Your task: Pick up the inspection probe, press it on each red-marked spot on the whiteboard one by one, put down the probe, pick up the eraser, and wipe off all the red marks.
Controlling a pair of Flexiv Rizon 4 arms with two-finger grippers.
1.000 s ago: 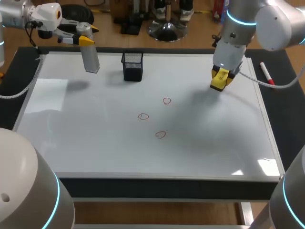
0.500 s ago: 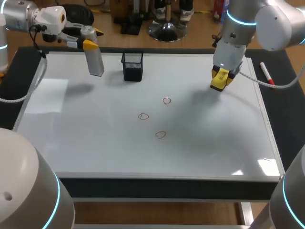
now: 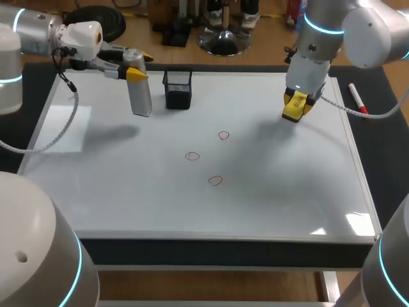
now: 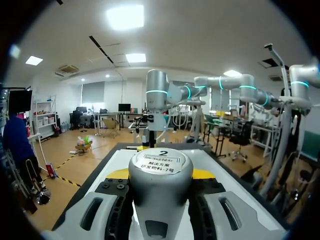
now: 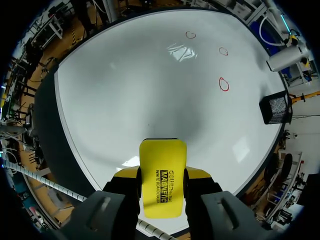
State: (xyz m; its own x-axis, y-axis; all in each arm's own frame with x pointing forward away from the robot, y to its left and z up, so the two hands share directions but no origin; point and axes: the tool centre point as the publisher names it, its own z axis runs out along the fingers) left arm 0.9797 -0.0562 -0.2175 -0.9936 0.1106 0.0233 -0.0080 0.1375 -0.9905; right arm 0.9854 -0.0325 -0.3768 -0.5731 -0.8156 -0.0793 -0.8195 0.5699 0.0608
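My left gripper [image 3: 133,64] is shut on the top of the grey inspection probe [image 3: 138,89], which hangs upright above the whiteboard [image 3: 128,185], just left of the black mesh cup [image 3: 177,88]. In the left wrist view the probe's round labelled cap [image 4: 160,172] fills the space between the yellow fingertips [image 4: 119,173]. My right gripper [image 3: 298,105] is shut on the yellow eraser [image 5: 161,177] above the board's far right part. Three red circles lie mid-board: one [image 3: 223,135], a second [image 3: 192,156], a third [image 3: 215,181]. They also show ahead of the eraser, the nearest red circle [image 5: 223,84].
The black mesh cup stands near the board's far edge. A red marker [image 3: 357,99] lies off the board on the dark table at the right. The board's frame [image 3: 358,173] runs along the right side.
My left arm has carried the probe rightward and slightly nearer, from the far-left corner to just beside the mesh cup. The right arm and the eraser have stayed put.
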